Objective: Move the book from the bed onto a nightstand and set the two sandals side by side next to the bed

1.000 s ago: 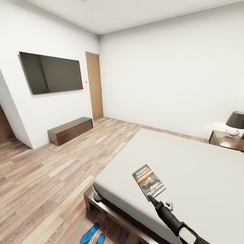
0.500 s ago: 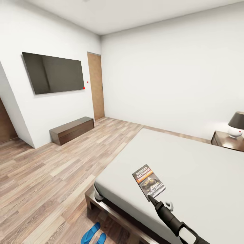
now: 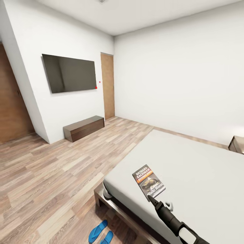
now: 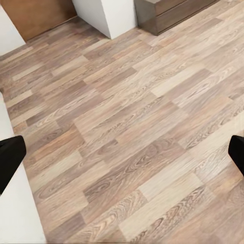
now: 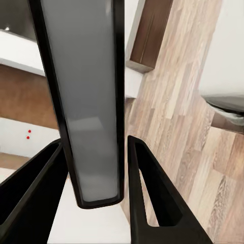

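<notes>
Over the near corner of the bed (image 3: 189,162) the right gripper (image 3: 149,197) is holding the book (image 3: 148,181) up by its bottom edge. The cover is tipped toward the head camera, so it looks lifted off the mattress, not lying flat. From the right wrist camera you're looking straight along the book's (image 5: 84,101) edge, with a black finger (image 5: 147,193) on each side squeezing it. So that gripper is clamped on the book.

My guess is it's a thin, light paperback, a bit floppy, and the glossy cover is probably slick. Holding it by one short edge means it could swing or slide when the base turns. A grip nearer the spine would be stiffer.

The left gripper (image 4: 122,152) is spread wide with nothing in it, just floorboards (image 4: 127,127) between the tips.

Both sandals (image 3: 101,232) are on the floor by the foot of the bed, close together but angled. One corner of the nightstand (image 3: 238,145) peeks in past the far side of the bed. A TV (image 3: 71,73) and a long low bench (image 3: 83,128) are on the left wall.
</notes>
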